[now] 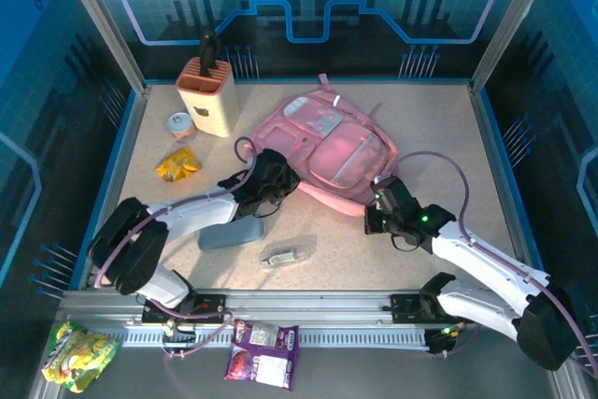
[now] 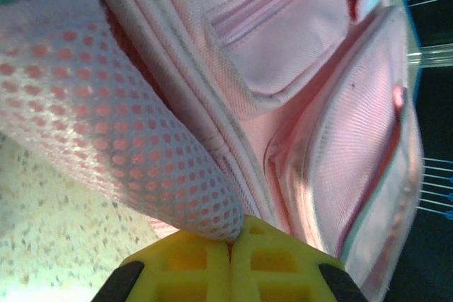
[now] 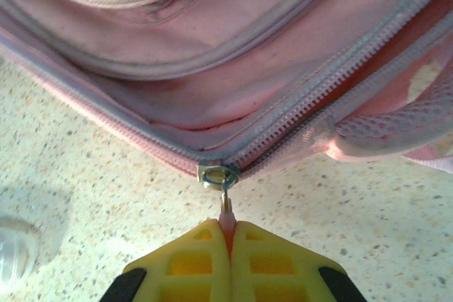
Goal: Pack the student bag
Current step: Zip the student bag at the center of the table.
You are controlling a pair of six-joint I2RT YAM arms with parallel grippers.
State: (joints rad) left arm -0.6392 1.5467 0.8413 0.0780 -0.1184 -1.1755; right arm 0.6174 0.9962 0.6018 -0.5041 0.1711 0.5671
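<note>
The student bag [image 1: 338, 149], a large pink backpack, lies flat in the middle of the table. My left gripper [image 1: 280, 180] is at its left edge. In the left wrist view its yellow fingers [image 2: 191, 263] are pressed together on the pink mesh fabric [image 2: 127, 139] of the bag [image 2: 311, 104]. My right gripper [image 1: 377, 213] is at the bag's near right corner. In the right wrist view this gripper [image 3: 226, 230] is shut on the pink zipper pull [image 3: 225, 210], which hangs from the metal slider [image 3: 217, 176] on the bag's main zipper [image 3: 311, 97].
A grey-blue pencil case [image 1: 232, 234] and a small clear item [image 1: 288, 254] lie in front of the bag. A beige holder [image 1: 207, 95], a round tin [image 1: 179, 124] and a yellow snack bag [image 1: 177, 163] stand at the left. Two packets [image 1: 263, 352] [image 1: 79, 352] lie by the arm bases.
</note>
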